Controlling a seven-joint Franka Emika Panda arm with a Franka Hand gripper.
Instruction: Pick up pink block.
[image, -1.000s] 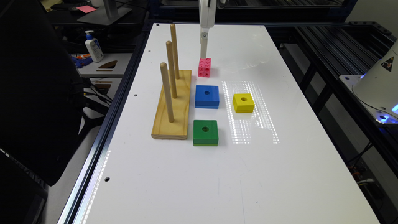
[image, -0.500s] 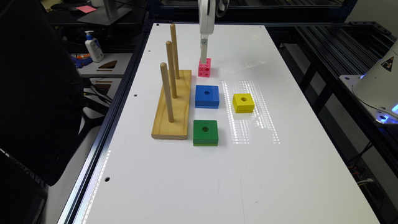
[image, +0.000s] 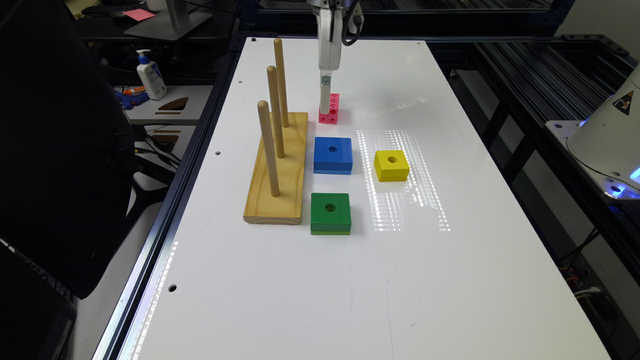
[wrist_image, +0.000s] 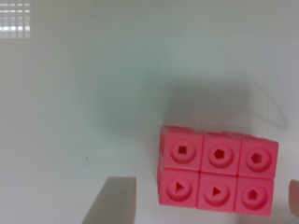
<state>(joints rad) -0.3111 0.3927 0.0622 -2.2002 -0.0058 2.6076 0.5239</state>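
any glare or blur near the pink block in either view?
Exterior view: sharp; grid-patterned light glare on the table around the yellow block, off the pink block. Wrist view: soft focus, shadow cast behind the pink block, small glare patch in one corner.

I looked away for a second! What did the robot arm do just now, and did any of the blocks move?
The gripper came down from above the pink block until its fingers sit either side of it, open, not yet squeezing. The pink block, blue block, yellow block, green block and wooden peg stand stayed put.
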